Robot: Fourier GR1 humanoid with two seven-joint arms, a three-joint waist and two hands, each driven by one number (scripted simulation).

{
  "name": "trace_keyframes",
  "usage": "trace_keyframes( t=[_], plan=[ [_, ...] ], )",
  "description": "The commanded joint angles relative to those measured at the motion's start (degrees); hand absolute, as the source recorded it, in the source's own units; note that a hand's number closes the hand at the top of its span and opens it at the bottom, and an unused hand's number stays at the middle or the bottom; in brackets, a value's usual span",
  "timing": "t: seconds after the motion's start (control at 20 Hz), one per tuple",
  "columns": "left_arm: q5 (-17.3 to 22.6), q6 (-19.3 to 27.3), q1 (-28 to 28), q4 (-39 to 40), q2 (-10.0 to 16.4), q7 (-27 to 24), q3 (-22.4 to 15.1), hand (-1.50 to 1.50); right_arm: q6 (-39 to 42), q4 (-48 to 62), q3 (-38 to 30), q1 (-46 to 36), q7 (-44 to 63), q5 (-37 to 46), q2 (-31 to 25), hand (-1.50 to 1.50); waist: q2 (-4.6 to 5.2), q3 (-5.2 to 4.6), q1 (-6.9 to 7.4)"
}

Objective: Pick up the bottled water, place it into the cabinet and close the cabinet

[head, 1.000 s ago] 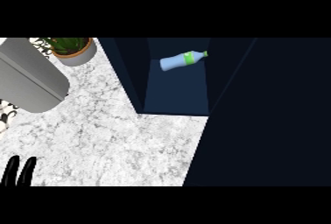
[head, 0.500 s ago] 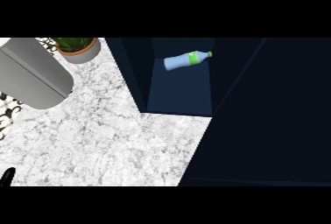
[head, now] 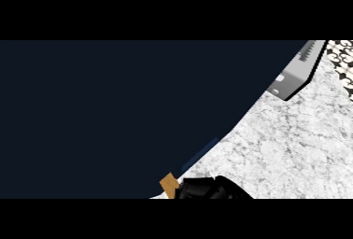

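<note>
- One dark blue cabinet surface [head: 124, 116] fills most of the head view, from the left edge to a slanted border that runs from the upper right down to the lower middle.
- Along the low part of this border there is a thin strip of lighter blue [head: 200, 153].
- The white marble counter [head: 289, 154] takes the right side, below and beside this border.
- A grey appliance [head: 298, 74] stands at the upper right, tilted in the view, with a patterned wall [head: 339, 52] in the corner behind it.
- Only a small part of a black hand [head: 207, 189] shows, at the lower edge near the middle. Whether it is released, clenched or grasping, I cannot tell, nor which side it belongs to.
- A small tan piece [head: 169, 183] sits just beside the hand, on its left.
- The bottled water shows nowhere, so I cannot tell where it lies.
</note>
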Motion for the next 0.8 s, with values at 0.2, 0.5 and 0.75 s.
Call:
trace_keyframes(
  t=[0.2, 0.5, 0.75],
  plan=[
    [6.1, -7.8, 5.6, 0.6, -0.8, -0.7, 7.7, -1.50, -8.9, 13.9, -8.7, -22.7, 4.2, -15.0, 0.9, 1.50, 0.14, 0.07, -1.11],
    [7.7, -11.7, 9.6, -1.3, -3.2, 0.3, 11.8, -1.50, -4.5, 25.0, -19.9, -32.8, 2.2, -22.9, 1.0, 1.50, 0.08, 0.11, -1.64],
    [10.6, -18.7, 10.6, 3.6, -4.5, 0.1, 16.5, -1.50, 3.1, 35.4, -26.6, -36.7, -0.3, -24.6, -0.1, 1.50, 0.05, 0.09, -1.68]
  ],
)
